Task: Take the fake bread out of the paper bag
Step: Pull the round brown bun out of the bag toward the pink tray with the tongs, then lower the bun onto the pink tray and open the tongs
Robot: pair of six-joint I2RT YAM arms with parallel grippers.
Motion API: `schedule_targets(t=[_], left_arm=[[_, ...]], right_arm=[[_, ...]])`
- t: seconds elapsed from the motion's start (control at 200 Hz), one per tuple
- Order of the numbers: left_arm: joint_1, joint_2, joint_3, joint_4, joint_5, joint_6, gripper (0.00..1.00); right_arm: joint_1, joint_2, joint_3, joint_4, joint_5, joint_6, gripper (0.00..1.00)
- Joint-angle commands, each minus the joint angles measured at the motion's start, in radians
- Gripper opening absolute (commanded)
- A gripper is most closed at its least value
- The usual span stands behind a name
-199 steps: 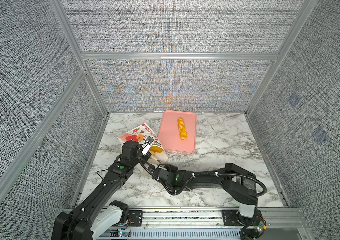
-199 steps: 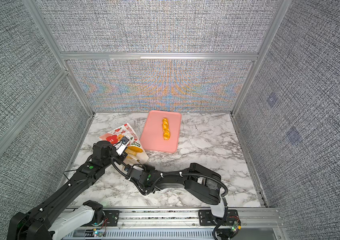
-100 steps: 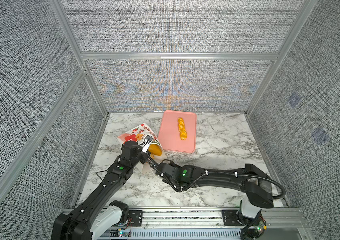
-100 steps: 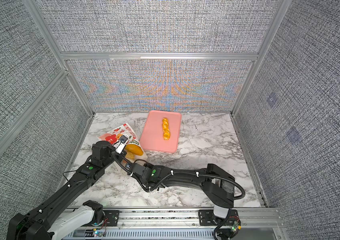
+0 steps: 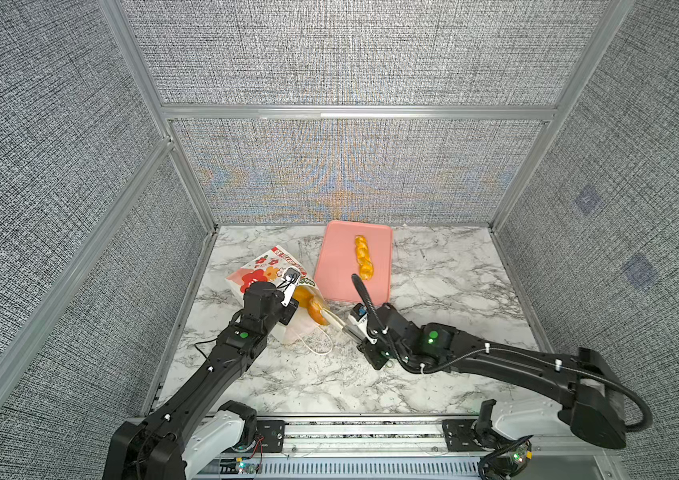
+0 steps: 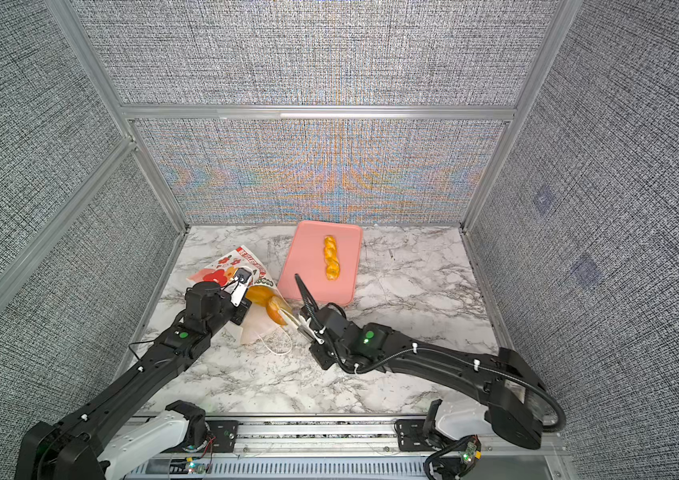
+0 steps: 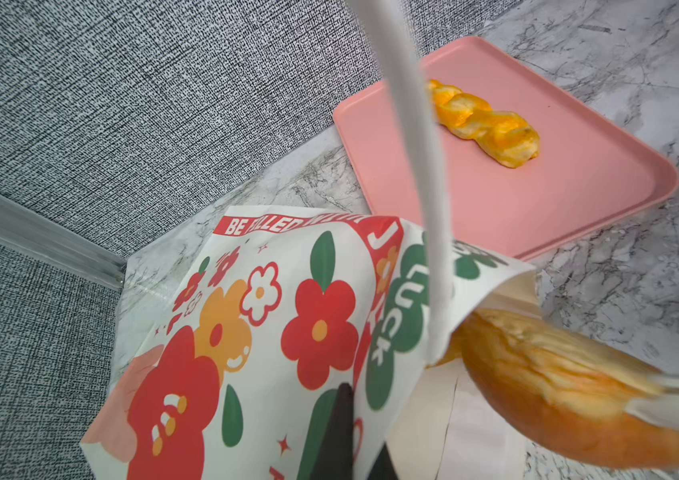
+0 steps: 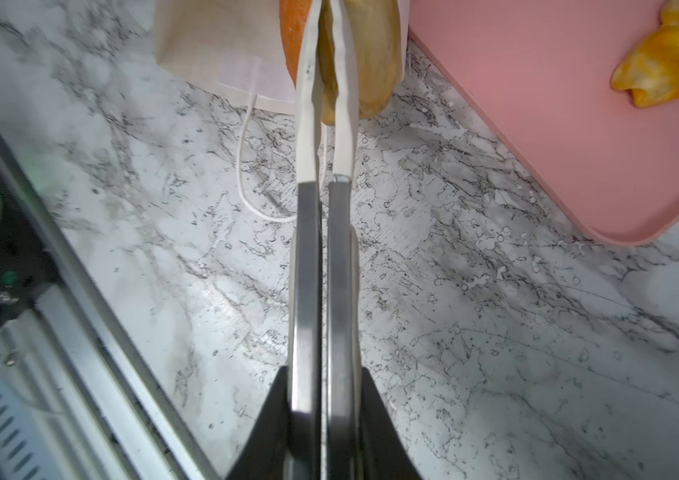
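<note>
The paper bag (image 5: 265, 270) (image 6: 225, 266) (image 7: 287, 311) lies on its side at the left, mouth facing the front right. My left gripper (image 5: 291, 309) (image 6: 242, 305) (image 7: 346, 436) is shut on the bag's paper wall near the mouth. A glossy golden piece of fake bread (image 5: 310, 307) (image 6: 269, 305) (image 7: 558, 395) (image 8: 371, 62) sticks half out of the mouth. My right gripper (image 5: 331, 324) (image 6: 292, 322) (image 8: 325, 50) is shut on it, white fingertips pinching its edge. A twisted stick of fake bread (image 5: 364, 257) (image 6: 331, 257) (image 7: 483, 124) (image 8: 670, 58) lies apart from the bag.
The twisted stick rests on a flat pink tray (image 5: 337, 266) (image 6: 304, 266) (image 7: 537, 208) (image 8: 537, 124) just right of the bag, against the back wall. One white cord handle (image 5: 321, 345) (image 8: 246, 166) trails on the marble; another crosses the left wrist view. Grey walls enclose the table.
My right arm has drawn back to the right from the bag's mouth, its jaws closing on the golden bread, which now sticks further out. The left gripper has kept hold of the bag.
</note>
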Motion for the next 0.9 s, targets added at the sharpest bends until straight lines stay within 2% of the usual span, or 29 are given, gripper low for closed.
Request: schedule_targets(t=[0.0, 0.175, 0.23, 0.32, 0.39, 0.515, 0.64, 0.8, 0.895], left_arm=[[0.014, 0.012, 0.000, 0.053, -0.058, -0.022, 0.00], [0.050, 0.036, 0.002, 0.074, -0.065, -0.013, 0.00], [0.053, 0.032, -0.006, 0.083, -0.067, 0.000, 0.00], [0.053, 0.009, -0.037, 0.119, -0.066, 0.025, 0.00], [0.052, -0.016, -0.064, 0.142, -0.042, 0.050, 0.00], [0.053, -0.060, -0.105, 0.136, 0.007, 0.094, 0.00], [0.053, -0.087, -0.128, 0.104, 0.028, 0.119, 0.00], [0.053, -0.119, -0.148, 0.086, 0.030, 0.133, 0.00], [0.054, -0.134, -0.154, 0.077, 0.038, 0.142, 0.00]], right_arm=[[-0.041, -0.060, -0.026, 0.050, -0.153, 0.047, 0.00], [-0.216, -0.180, -0.047, 0.053, -0.347, 0.069, 0.00], [-0.271, -0.204, -0.054, 0.071, -0.376, 0.072, 0.00], [-0.370, -0.183, -0.021, 0.060, -0.426, 0.053, 0.00], [-0.448, -0.133, -0.008, 0.120, -0.503, 0.083, 0.00], [-0.558, 0.018, 0.002, 0.306, -0.640, 0.264, 0.00], [-0.602, 0.220, 0.079, 0.492, -0.773, 0.445, 0.00], [-0.609, 0.443, 0.105, 0.813, -0.821, 0.697, 0.00], [-0.619, 0.535, 0.117, 0.906, -0.807, 0.788, 0.00]])
